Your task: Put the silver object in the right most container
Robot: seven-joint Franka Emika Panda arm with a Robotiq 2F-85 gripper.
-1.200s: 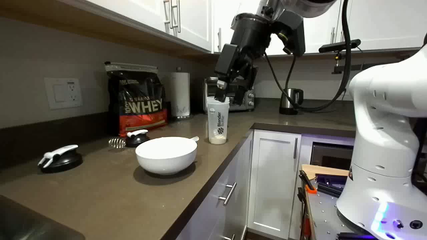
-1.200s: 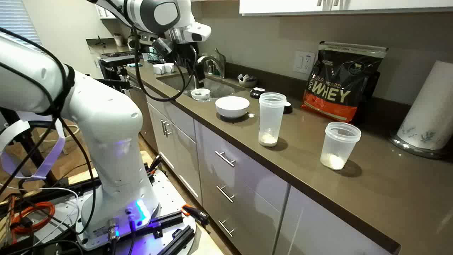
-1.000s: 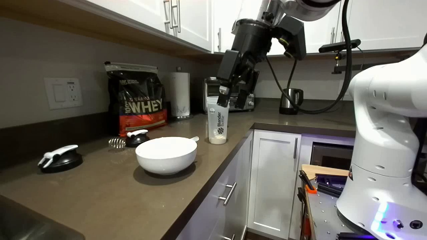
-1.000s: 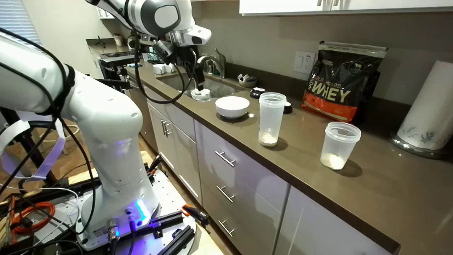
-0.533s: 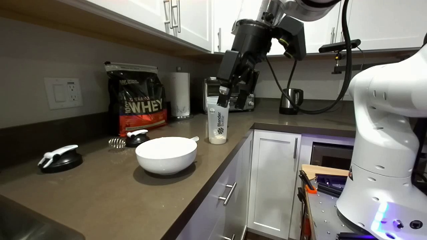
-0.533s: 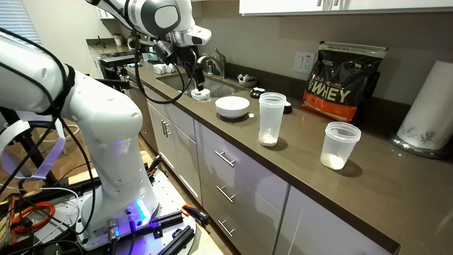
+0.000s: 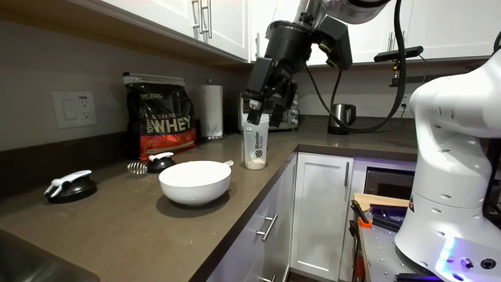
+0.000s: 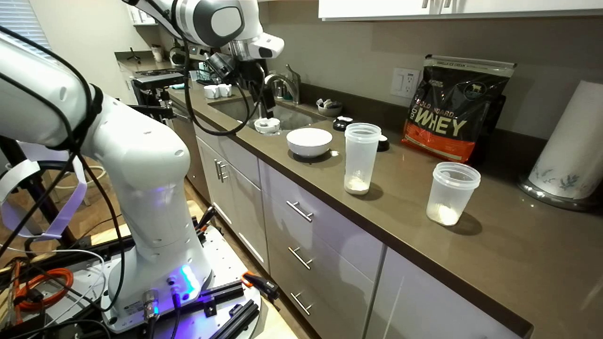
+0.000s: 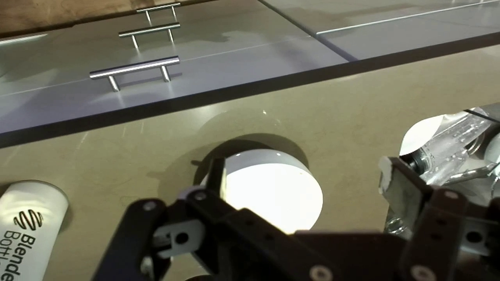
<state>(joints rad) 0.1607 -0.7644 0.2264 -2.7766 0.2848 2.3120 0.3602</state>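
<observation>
A small silver wire coil [image 7: 137,168] lies on the counter beside a black lid [image 7: 159,163] in an exterior view. I do not see it in the wrist view. A tall clear shaker bottle with dark lettering, open at the top, stands on the counter in both exterior views [image 7: 256,145] [image 8: 362,160]; part of it shows in the wrist view [image 9: 31,234]. A shorter open clear bottle [image 8: 453,194] stands right of it in an exterior view. Both hold pale powder. My gripper [image 7: 265,118] is open and empty, high above the counter; the wrist view [image 9: 302,171] shows its fingers wide apart.
A white bowl [image 7: 195,183] with a pale handle [image 7: 228,163] beside it lies below my gripper. Another black lid [image 7: 72,188], a whey bag [image 7: 162,117] and a paper towel roll [image 8: 570,141] stand on the counter. A sink [image 8: 301,117] holds a white round item [image 8: 267,125].
My gripper has first sunk slightly, then moved a little left in an exterior view where the whey bag is left of centre. It stays open. The objects on the counter have not moved.
</observation>
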